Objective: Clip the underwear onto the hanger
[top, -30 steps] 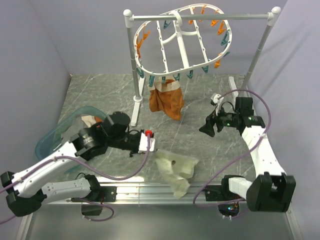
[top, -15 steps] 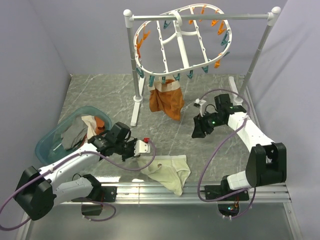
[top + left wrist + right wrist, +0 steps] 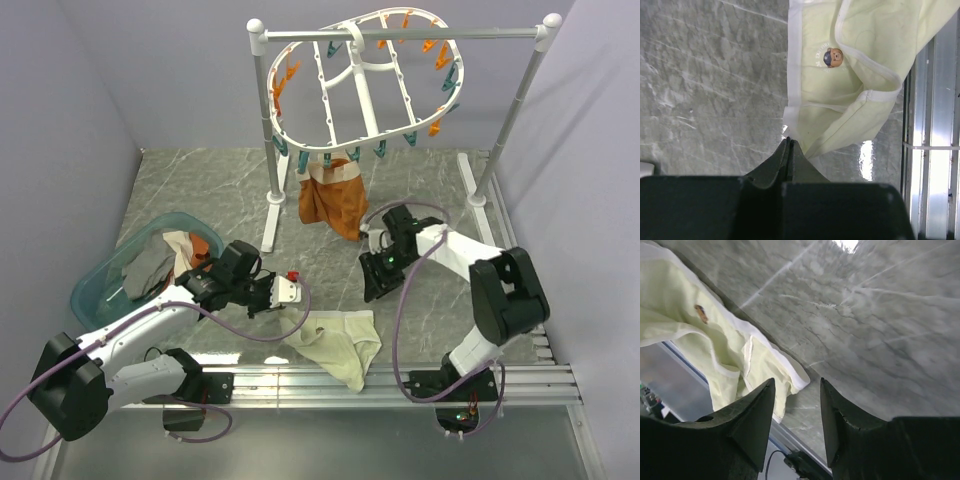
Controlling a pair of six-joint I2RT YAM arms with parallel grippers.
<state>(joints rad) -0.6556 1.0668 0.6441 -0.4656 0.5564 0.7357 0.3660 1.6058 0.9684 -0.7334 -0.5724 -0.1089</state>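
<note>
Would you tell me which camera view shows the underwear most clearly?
The left wrist view: the underwear is close, its printed badge sharp. The right wrist view shows it obliquely, partly cropped; the top external view shows it small and crumpled.

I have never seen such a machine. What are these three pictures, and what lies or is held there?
This is a robot with two arms bolted at the near edge of a grey marbled table. The wide picture comes from a fixed camera above and behind them; the other two come from a camera on each wrist, looking past its own fingers. The pale cream-yellow fabric briefs lie on the table near its front edge. The left gripper is shut and seems to pinch one corner of them. The right gripper is open and holds nothing. A large white oval plastic hanger with orange and teal clips hangs from a white rail stand; an orange-brown garment hangs under it. A teal basin at the left holds more clothes.
</note>
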